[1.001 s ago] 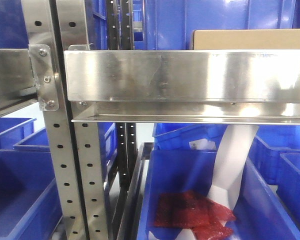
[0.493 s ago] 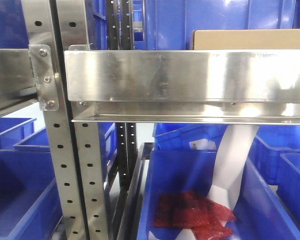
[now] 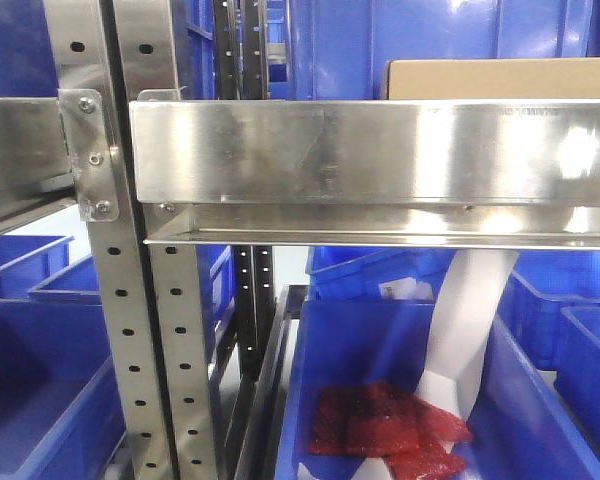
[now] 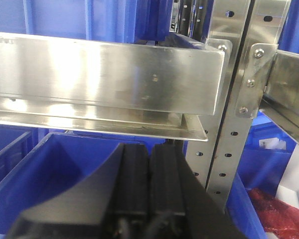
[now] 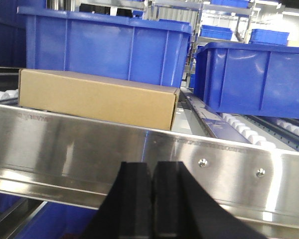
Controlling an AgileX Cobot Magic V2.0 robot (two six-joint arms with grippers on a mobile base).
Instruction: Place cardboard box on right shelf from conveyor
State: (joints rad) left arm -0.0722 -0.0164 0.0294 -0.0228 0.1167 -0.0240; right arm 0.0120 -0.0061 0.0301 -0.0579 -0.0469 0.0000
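Observation:
The plain tan cardboard box [image 5: 97, 97] lies flat on the right shelf [image 5: 139, 149], behind its shiny front rail and apart from both grippers. From the front, only its top strip [image 3: 500, 78] shows above the rail [image 3: 380, 150]. My right gripper [image 5: 153, 167] is shut and empty, just below and in front of that rail. My left gripper [image 4: 149, 149] is shut and empty too, under the neighbouring steel rail [image 4: 104, 74], left of the perforated upright [image 4: 234, 99]. The conveyor is in view.
Large blue bins [image 5: 104, 45] [image 5: 254, 79] stand behind the box on white rollers [image 5: 244, 130]. Below the shelf a blue bin [image 3: 380, 380] holds red packets [image 3: 390, 430] and a white sheet [image 3: 465, 320]. More blue bins [image 3: 30, 390] sit lower left.

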